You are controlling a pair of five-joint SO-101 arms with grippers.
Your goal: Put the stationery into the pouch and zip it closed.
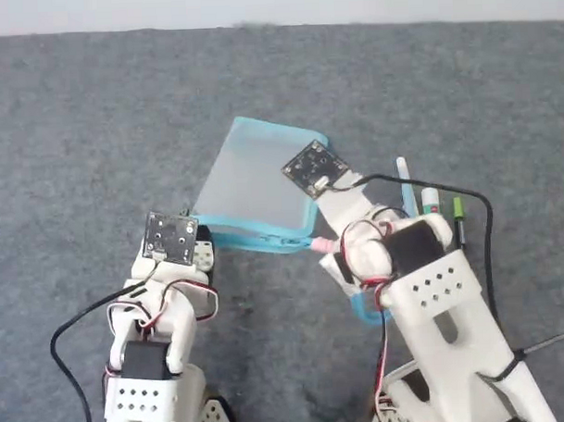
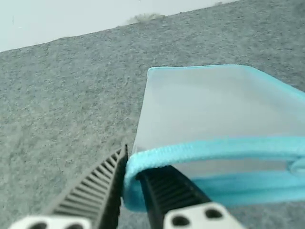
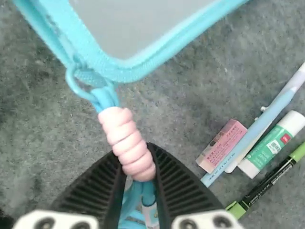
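Note:
The translucent pouch with cyan trim lies mid-table, its zipper edge toward the arms. My left gripper is shut on the cyan trim at the pouch's near corner, seen in the high view at the left gripper. My right gripper is shut on the pink coiled zipper pull, which hangs from the cyan zipper ring; the right gripper sits at the pouch's near right corner. On the table beside it lie a pink eraser, a blue pen, a glue stick and a green marker.
Grey carpet-like table surface stretches around the pouch, with a pale wall edge at the far side. The pen, glue stick and marker lie close to the right arm's body. Cables loop beside both arms.

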